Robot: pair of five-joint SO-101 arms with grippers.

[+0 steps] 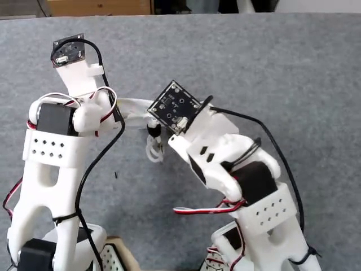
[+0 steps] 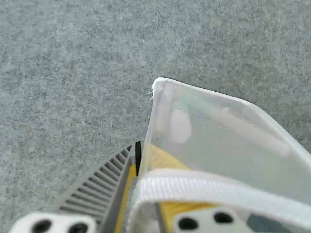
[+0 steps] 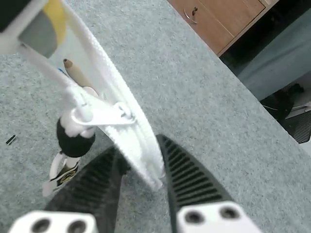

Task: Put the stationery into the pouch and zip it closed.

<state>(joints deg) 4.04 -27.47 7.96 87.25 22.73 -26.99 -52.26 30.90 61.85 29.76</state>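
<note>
Clamping translucent pouch [image 2: 218,141], left tool [image 2: 146,187] closed on white webbing [image 2: 209,187], right tool [image 3: 141,158] pinching toothed zip [image 3: 121,128] between ribbed jaws

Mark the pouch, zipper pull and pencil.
pouch [image 2: 223,145]: left wrist view, translucent side wall.
zipper pull [image 3: 104,116]: right wrist view, flat tab.
pencil [image 3: 73,70]: right wrist view, near the sharpened end.

The pouch [image 2: 218,145] sits between left claw [image 2: 146,194] and right claw [image 3: 141,160] (pencil [image 3: 77,74] inside).
</note>
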